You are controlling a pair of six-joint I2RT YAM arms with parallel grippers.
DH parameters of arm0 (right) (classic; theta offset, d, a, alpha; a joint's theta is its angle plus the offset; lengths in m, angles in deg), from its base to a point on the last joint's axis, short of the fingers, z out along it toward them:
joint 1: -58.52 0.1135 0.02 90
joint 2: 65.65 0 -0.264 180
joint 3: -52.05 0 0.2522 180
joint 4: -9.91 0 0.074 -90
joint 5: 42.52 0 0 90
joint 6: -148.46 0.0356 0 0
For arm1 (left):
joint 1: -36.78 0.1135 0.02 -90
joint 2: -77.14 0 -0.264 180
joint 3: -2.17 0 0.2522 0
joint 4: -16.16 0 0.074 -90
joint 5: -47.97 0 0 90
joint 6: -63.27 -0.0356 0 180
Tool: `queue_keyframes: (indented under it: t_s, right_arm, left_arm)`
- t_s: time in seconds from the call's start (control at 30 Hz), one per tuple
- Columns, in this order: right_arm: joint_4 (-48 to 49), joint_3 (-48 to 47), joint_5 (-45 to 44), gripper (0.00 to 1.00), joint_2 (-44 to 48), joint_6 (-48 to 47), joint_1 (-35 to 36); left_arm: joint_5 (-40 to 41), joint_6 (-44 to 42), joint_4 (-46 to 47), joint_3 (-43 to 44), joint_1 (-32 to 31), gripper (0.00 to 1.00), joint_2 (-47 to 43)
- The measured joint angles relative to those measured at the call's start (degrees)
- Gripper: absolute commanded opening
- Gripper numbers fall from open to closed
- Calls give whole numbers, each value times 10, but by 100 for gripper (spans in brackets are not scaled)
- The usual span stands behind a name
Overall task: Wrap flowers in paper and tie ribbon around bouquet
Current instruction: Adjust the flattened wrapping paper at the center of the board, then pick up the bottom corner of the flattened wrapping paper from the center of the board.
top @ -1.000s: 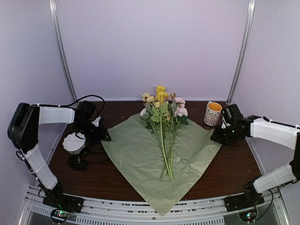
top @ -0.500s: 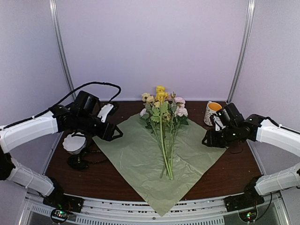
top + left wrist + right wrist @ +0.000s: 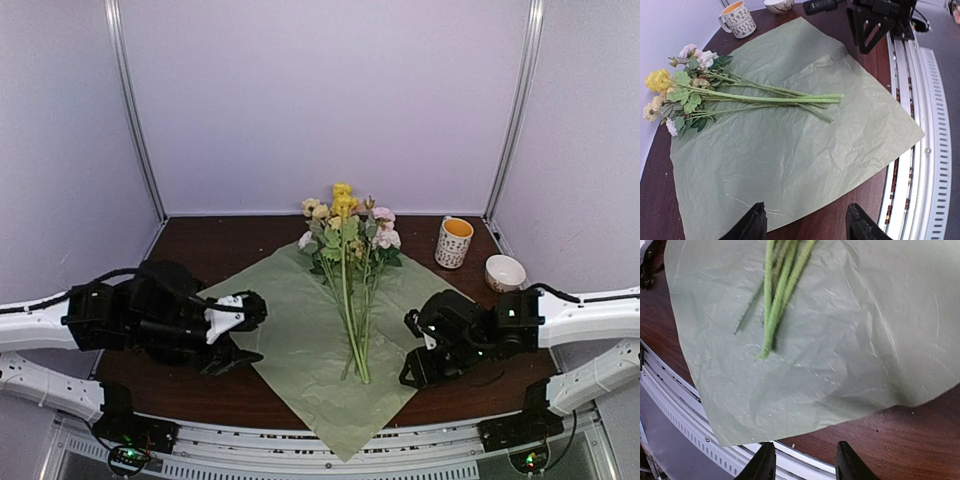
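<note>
The paper (image 3: 300, 340) lies flat like a diamond, pale green and crinkled. On it rest the flowers (image 3: 345, 235), blossoms at the far corner and stems (image 3: 358, 350) running toward me. My left gripper (image 3: 236, 357) hangs high at the paper's left edge. In the left wrist view it (image 3: 807, 222) is open over that edge of the paper (image 3: 790, 140), holding nothing. My right gripper (image 3: 414, 374) sits at the paper's lower right edge. From the right wrist it (image 3: 805, 460) is open above bare wood, beside the paper (image 3: 840, 340) and the stem ends (image 3: 775, 305). The ribbon is out of view.
A patterned mug (image 3: 454, 242) with an orange inside stands at the back right, with a white bowl (image 3: 505, 272) just nearer than it. A metal rail (image 3: 330, 455) runs along the table's near edge, under the paper's near corner. Purple walls close in the back and sides.
Both arms have swung toward me: the left from the back left to the paper's left edge, the right from beside the mug to the lower right edge. Paper and flowers stayed put.
</note>
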Motion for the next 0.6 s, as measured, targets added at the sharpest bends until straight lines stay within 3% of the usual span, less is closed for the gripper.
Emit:
queue_keyframes:
  t_s: [0.3,0.6]
  right_arm:
    - [97,145,3,45,80,144,55]
    - [253,247,22,47,83,244,61]
  left_arm:
    - [73,-59,17,-1,-137,59,146]
    - [83,-73,23,7,-165,59,209]
